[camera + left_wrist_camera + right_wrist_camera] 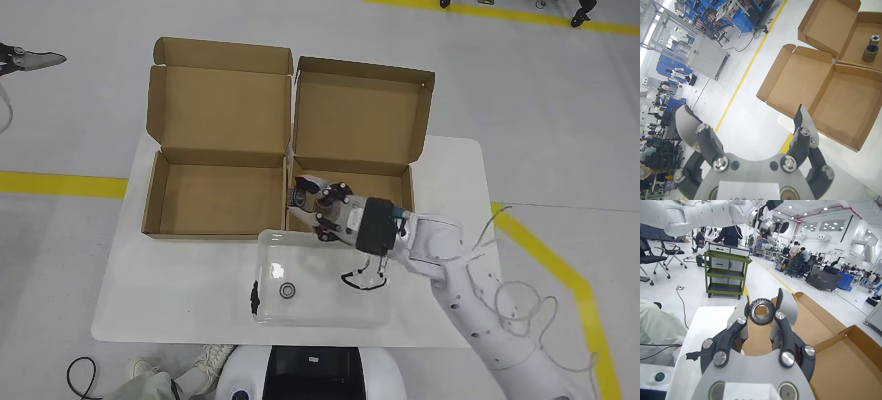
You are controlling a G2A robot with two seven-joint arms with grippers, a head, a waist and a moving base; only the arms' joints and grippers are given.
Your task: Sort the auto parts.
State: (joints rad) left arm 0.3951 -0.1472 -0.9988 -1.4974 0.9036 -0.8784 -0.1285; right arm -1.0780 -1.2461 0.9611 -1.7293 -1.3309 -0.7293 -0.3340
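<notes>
Bearing (762,322) clamped in R hand (763,302), over R cardboard box (385,190) — L hand (743,111) spread wide, empty

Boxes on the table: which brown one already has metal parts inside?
The box under the right gripper, which holds a bearing: two metal cylinders stand in it. The other box has none.
</notes>
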